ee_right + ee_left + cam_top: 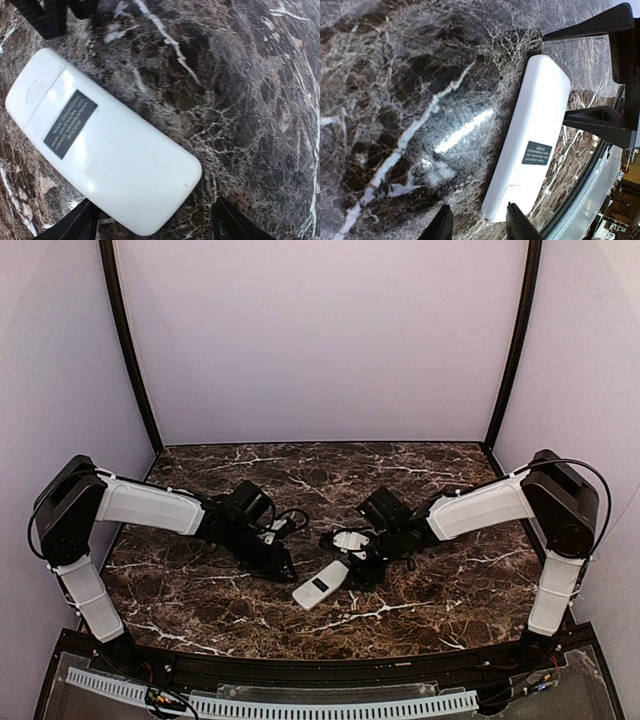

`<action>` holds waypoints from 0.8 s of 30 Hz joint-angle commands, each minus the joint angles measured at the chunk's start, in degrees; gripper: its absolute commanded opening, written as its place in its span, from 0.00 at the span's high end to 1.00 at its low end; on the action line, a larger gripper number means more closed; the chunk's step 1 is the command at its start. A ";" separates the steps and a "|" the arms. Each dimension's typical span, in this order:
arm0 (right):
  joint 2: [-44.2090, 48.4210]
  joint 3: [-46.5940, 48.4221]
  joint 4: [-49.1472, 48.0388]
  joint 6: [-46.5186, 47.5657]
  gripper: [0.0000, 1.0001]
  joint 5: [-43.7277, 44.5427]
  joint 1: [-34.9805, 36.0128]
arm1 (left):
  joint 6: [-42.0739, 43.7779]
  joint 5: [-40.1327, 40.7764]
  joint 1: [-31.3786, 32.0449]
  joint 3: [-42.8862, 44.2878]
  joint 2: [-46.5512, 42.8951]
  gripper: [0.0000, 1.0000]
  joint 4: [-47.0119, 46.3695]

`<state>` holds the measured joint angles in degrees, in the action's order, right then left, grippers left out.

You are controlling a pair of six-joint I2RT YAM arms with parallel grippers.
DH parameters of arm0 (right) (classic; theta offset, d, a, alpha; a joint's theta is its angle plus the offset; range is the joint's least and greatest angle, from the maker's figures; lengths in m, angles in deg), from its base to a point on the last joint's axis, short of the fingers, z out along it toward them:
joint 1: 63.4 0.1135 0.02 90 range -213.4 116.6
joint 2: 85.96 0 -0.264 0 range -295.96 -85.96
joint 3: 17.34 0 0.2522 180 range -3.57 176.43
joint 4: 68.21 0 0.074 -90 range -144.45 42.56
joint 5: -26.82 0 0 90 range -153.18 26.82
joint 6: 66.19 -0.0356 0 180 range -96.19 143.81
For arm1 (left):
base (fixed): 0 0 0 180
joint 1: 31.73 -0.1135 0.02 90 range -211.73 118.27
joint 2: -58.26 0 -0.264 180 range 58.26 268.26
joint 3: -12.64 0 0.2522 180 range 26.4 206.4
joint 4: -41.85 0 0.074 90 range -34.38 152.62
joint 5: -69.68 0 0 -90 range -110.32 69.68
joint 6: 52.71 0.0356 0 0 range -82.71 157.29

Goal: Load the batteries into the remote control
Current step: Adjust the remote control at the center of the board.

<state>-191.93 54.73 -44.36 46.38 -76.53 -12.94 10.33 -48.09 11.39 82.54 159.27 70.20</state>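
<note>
The remote control (320, 586) lies on the marble table between my two arms, plain white back up, with a dark label (69, 123) on it. The batteries are out of view. My left gripper (284, 566) is open at the remote's (530, 135) near-left end, and the end's corner sits between the fingers (441, 225) without being gripped. My right gripper (362, 570) is open around the other, rounded end (150, 200). One of its fingers (231, 225) is right up against the remote's side. In the left wrist view the right gripper's fingers (594, 124) flank the far end.
The dark marble table (450, 570) is closed in by pale walls at the back and both sides. A black rim and a white perforated strip (330, 707) run along its near edge.
</note>
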 commanded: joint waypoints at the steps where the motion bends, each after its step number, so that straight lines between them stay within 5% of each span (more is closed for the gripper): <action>1: -3.56 1.12 5.28 -1.96 0.23 6.02 -1.32 | -0.22 1.40 -1.23 -2.07 -4.06 0.62 -1.35; 12: -5.65 3.99 6.50 -3.64 0.23 4.90 -1.50 | 0.90 1.39 0.36 -3.91 -5.06 0.58 -2.87; 14: -4.28 3.76 6.44 -4.38 0.23 5.91 -1.70 | 1.50 2.96 2.00 -3.96 -5.99 0.49 -2.86; 17: -0.32 2.53 5.05 -5.93 0.21 6.23 -2.60 | 2.02 7.83 4.62 -4.23 -7.94 0.21 -2.90; 19: 3.07 1.32 3.66 -6.94 0.17 7.17 -3.12 | 2.59 11.56 6.60 -4.58 -9.54 0.10 -3.35; 21: 6.97 -0.09 2.05 -8.06 0.04 8.28 -3.67 | 1.89 14.68 8.20 -5.41 -10.60 0.03 -5.45; 24: 13.29 -3.22 -1.29 -10.20 0.01 9.45 -4.78 | 1.52 15.57 9.41 -3.52 -9.16 0.01 -4.27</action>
<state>-187.01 54.42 -41.52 39.62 -70.03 -16.31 11.62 -37.75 19.63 78.37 150.59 66.12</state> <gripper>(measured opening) 0.978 0.979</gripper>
